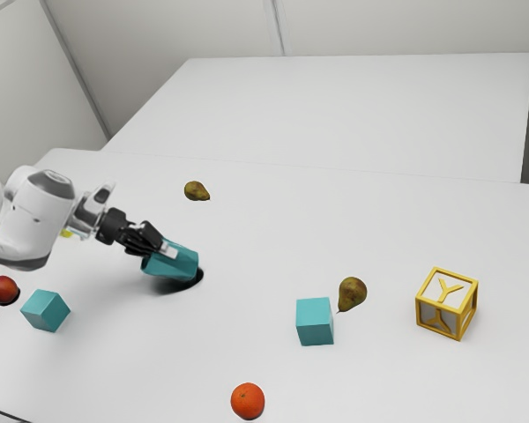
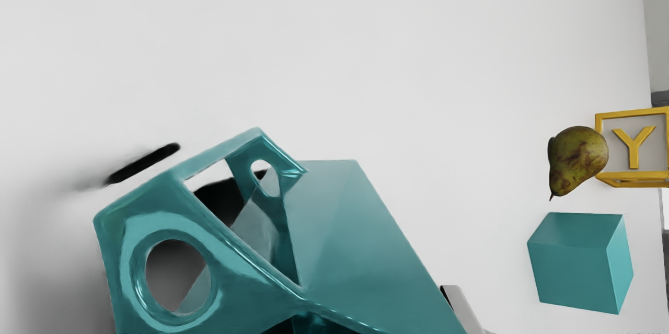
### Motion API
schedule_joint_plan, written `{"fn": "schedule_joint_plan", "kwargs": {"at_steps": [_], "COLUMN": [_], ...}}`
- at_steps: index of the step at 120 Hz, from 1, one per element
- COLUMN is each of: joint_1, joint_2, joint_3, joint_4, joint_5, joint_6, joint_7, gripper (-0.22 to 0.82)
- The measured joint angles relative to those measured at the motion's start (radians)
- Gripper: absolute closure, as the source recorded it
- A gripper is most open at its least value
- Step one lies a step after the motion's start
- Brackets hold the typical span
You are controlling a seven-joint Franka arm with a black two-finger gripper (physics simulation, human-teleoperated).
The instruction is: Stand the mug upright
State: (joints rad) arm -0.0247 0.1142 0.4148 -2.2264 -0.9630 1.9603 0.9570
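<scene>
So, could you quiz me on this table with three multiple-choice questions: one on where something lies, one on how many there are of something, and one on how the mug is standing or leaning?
1. In the exterior view, what lies nearest the yellow-framed letter block?
A) an orange
B) a pear
C) a red fruit

2. How many pears does the exterior view show?
A) two
B) three
C) four

3. How is the mug posed?
A) standing upright
B) standing upside down
C) tilted

Answers:
1: B, as that pear lies just toward the exterior view's left from the block.
2: A, that pear and a second pear farther back.
3: C, since its sides slant in the exterior view.
</scene>
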Motion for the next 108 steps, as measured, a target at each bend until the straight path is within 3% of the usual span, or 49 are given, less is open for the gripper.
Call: {"fn": "schedule_joint_plan", "kwargs": {"at_steps": [18,70,108], "joint_1": [-0.001,-0.036,-0.058], "joint_2": [-0.042,-0.066,0.012], "joint_3": [-0.056,-0.352,-0.376], "joint_4": [0.022,0.147,0.195], "joint_5": [0.087,0.716,0.891], "joint_6": [0.038,0.097,0.107], "joint_7": [-0.004,-0.229,-0.402], "gripper": [0.77,0.78,0.78]}}
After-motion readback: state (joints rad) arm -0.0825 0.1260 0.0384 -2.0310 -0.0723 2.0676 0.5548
